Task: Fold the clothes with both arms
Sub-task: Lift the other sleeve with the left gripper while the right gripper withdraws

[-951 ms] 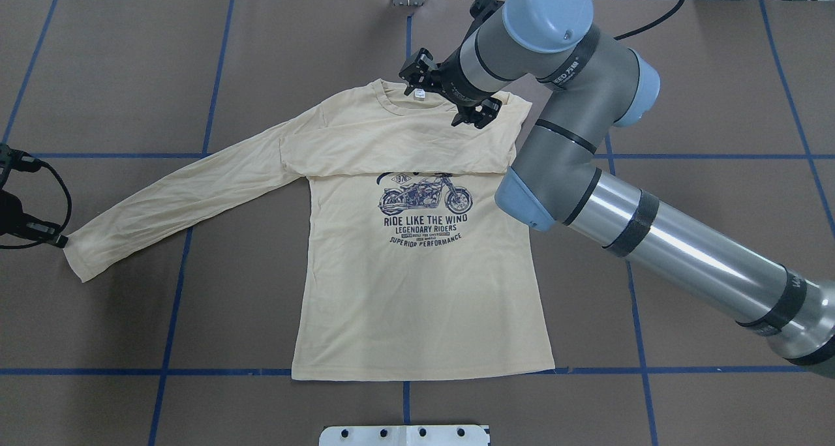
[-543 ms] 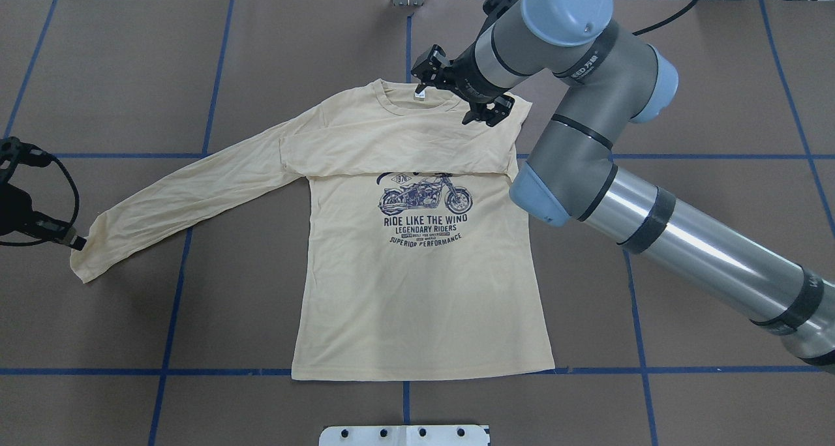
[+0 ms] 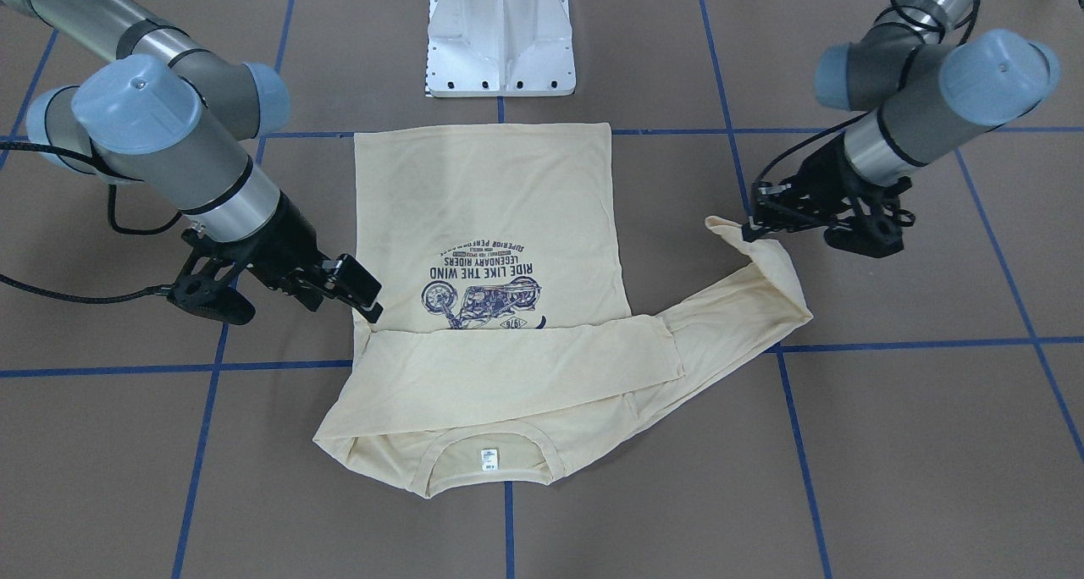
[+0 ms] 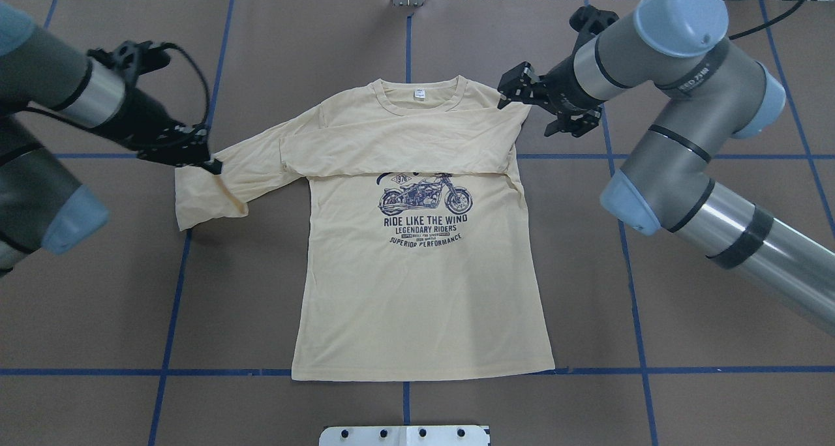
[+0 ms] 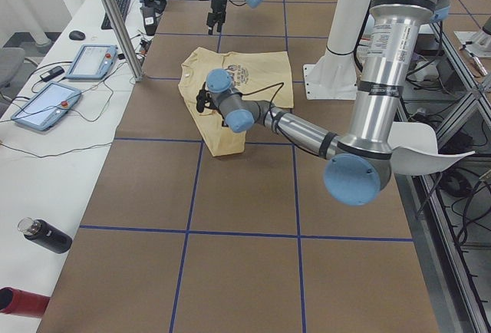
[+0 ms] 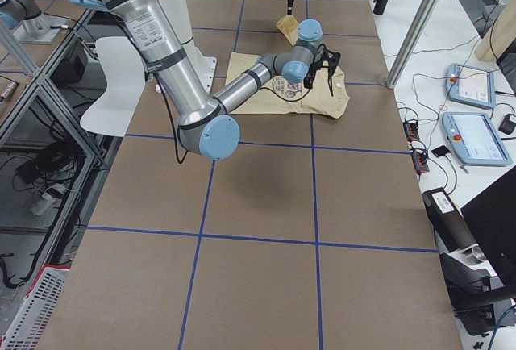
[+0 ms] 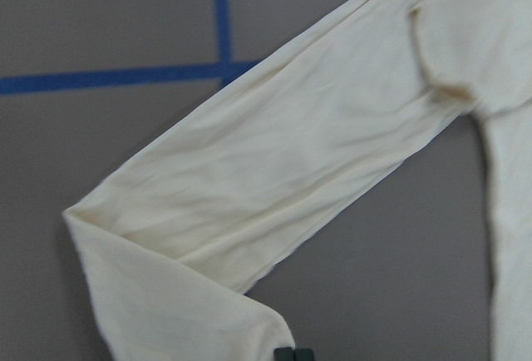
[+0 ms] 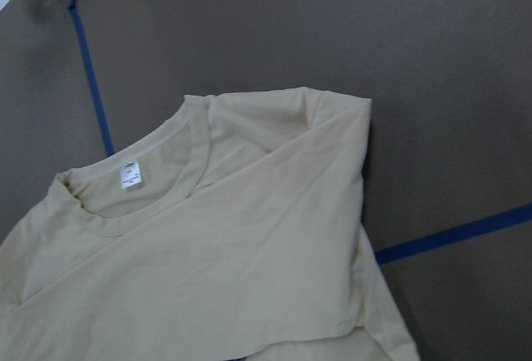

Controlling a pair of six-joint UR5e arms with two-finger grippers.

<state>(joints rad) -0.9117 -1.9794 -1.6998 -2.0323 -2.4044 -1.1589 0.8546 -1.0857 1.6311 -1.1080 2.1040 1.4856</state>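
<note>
Overhead exterior view: the long sleeve [image 4: 209, 201] is pinched by the left gripper [image 4: 214, 167], ready to be laid over the shirt [image 4: 417, 302].

The sleeve end is held tight between the closed fingers of the left gripper. From that pinch the sleeve runs long toward the middle of the shirt, so the carry is best made that way. The right gripper [image 4: 510, 90] is seen spread wide, holding nothing, just beside the far shoulder [image 4: 509, 117]. The lift of the sleeve end off the table [image 3: 847, 443] is shown by the front-facing view, not from overhead.
</note>
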